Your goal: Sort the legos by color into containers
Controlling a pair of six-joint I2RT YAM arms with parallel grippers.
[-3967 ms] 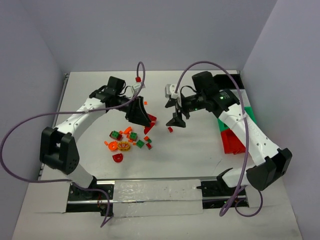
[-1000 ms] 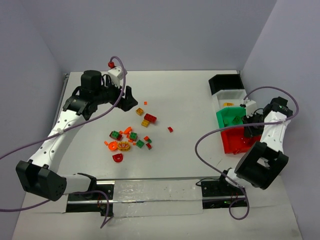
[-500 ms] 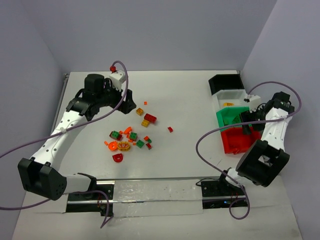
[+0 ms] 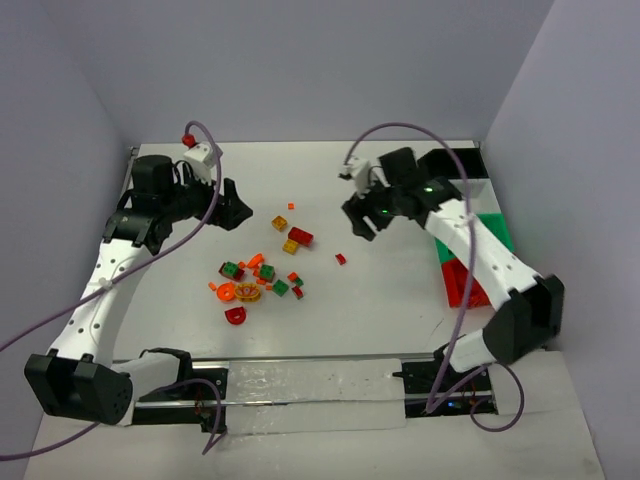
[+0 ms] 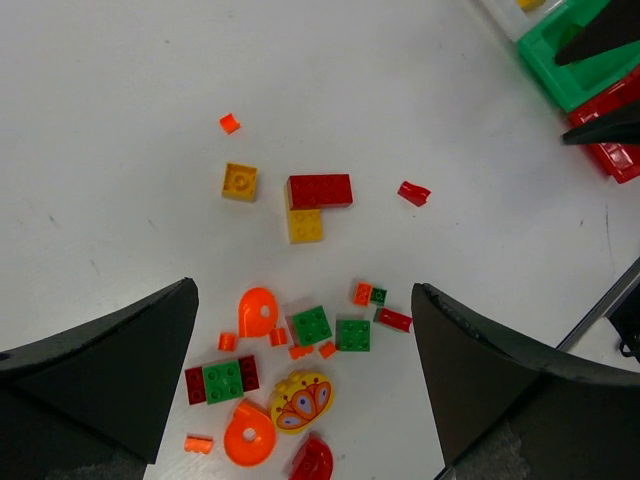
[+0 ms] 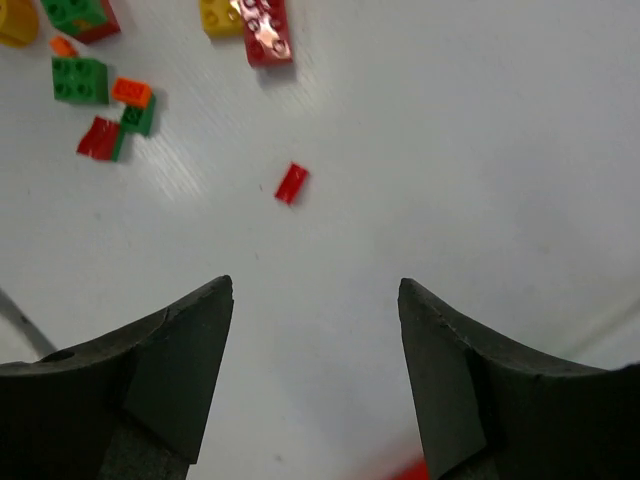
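The legos lie scattered at the table's middle left: red, green, orange and yellow pieces. One small red lego lies apart to their right and shows ahead of my right gripper. My left gripper hangs open above and left of the pile, nothing between its fingers. My right gripper is open and empty over bare table, right of the pile. The containers stand at the right edge: black, green, red. My right arm hides the rest.
A red two-by-four brick touches a yellow one, and a second yellow brick lies just behind them. The green bin and red bin show at the left wrist view's top right. Side walls close in the table.
My right arm has swung from over the containers to the middle of the table, and its gripper is still open. My left arm has drawn back a little to the left.
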